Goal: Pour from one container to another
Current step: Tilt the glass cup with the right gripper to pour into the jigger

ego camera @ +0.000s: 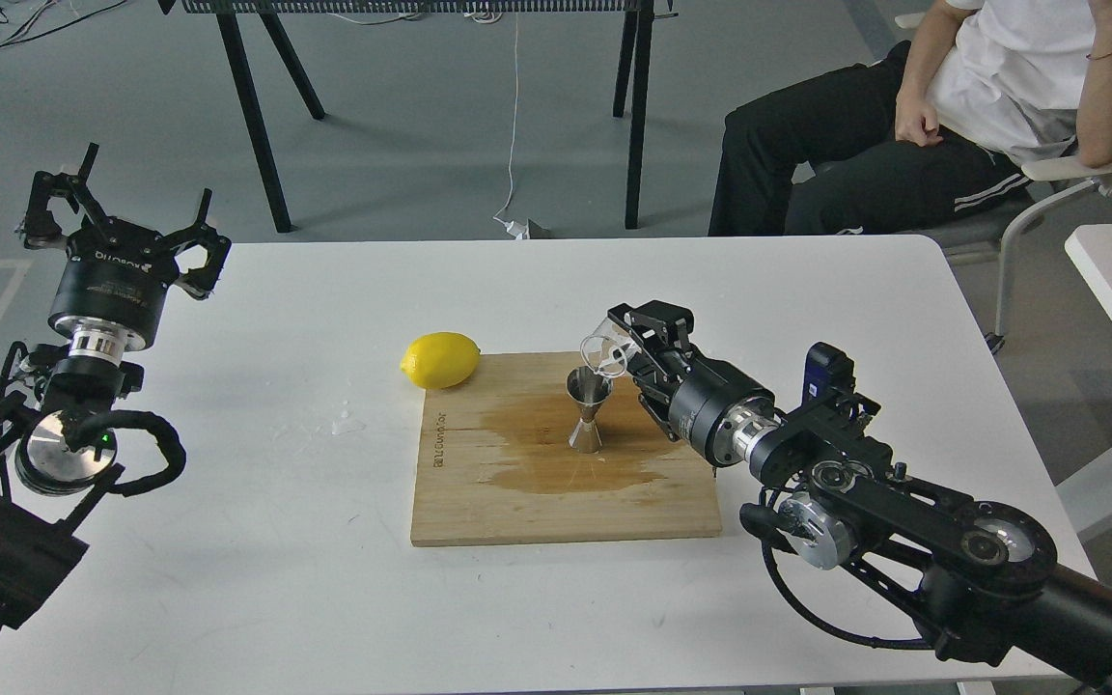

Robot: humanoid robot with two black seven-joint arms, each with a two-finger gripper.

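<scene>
A shiny steel jigger (pixel 587 410) stands upright on the wooden board (pixel 517 502), in the middle of a dark wet patch. Tipped steeply over its top, mouth toward the jigger's rim, is the tiny clear cup (pixel 605 354), and my right gripper (pixel 625 349) is shut on it from the right. My left gripper (pixel 122 217) hovers open and empty over the table's far left corner, well away from the board.
A lemon (pixel 440 359) lies at the board's back left corner. A few drops of water (pixel 347 423) sit on the white table (pixel 228 579) left of the board. A seated person (pixel 952 106) is beyond the table's back right.
</scene>
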